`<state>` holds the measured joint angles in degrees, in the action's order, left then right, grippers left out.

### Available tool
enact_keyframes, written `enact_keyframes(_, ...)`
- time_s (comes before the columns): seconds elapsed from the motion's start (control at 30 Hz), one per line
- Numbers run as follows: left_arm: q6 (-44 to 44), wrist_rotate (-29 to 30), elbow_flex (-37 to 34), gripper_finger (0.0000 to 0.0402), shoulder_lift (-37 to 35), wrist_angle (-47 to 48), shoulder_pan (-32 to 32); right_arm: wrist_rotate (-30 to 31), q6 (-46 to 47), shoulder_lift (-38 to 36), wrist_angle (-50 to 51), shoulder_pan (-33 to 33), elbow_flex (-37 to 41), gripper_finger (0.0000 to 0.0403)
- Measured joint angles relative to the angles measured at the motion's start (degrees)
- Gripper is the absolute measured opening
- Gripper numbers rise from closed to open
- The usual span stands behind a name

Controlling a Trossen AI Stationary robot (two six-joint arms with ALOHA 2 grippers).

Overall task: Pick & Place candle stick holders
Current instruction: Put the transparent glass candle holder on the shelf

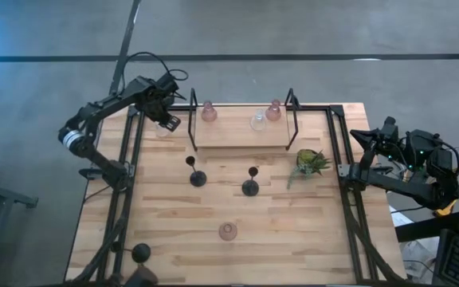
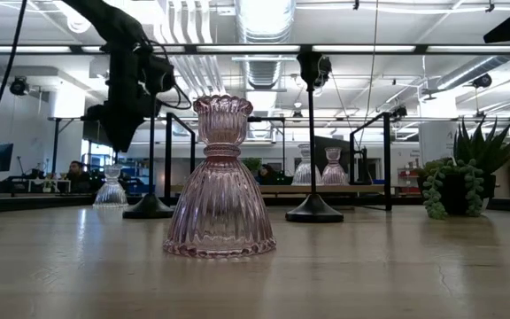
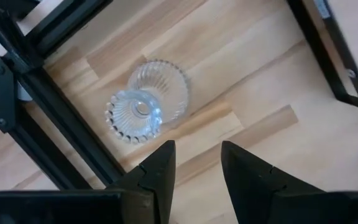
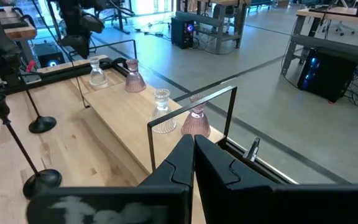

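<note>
**Table Layout Relative to the Left Gripper**

The left gripper (image 1: 168,121) hangs over the table's (image 1: 166,223) far left corner. A glass holder (image 3: 146,101) stands directly below and just ahead of its fingertips. To the gripper's right sits a raised shelf (image 1: 241,137) carrying three holders. Two stemmed holders (image 1: 197,177) stand nearer, beyond them a plant (image 1: 311,162).

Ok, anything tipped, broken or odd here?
Nothing stands out. Every candle stick holder stands upright, including the clear one below the open left gripper and the pink one at the table's front.
</note>
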<state>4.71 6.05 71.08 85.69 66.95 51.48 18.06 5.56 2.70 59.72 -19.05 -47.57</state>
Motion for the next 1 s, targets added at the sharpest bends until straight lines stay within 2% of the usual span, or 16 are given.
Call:
enact_keyframes(0.3, 4.24, 1.89, -0.3, 0.0118, 1.32, -2.48, 2.24, 0.0, -0.01, 0.0, 0.0, 0.01, 0.0, 0.0008)
enact_keyframes(0.67, 5.12, 2.67, -0.5, 0.0115, 5.92, -4.56, 2.9, 0.0, 0.0, 0.0, 0.0, 0.02, 0.0, 0.0008)
enact_keyframes(1.0, 6.34, 1.81, -5.71, 0.0113, 6.45, -9.59, 3.3, 0.0, 0.0, 0.0, 0.0, 0.0, 0.0, 0.0008)
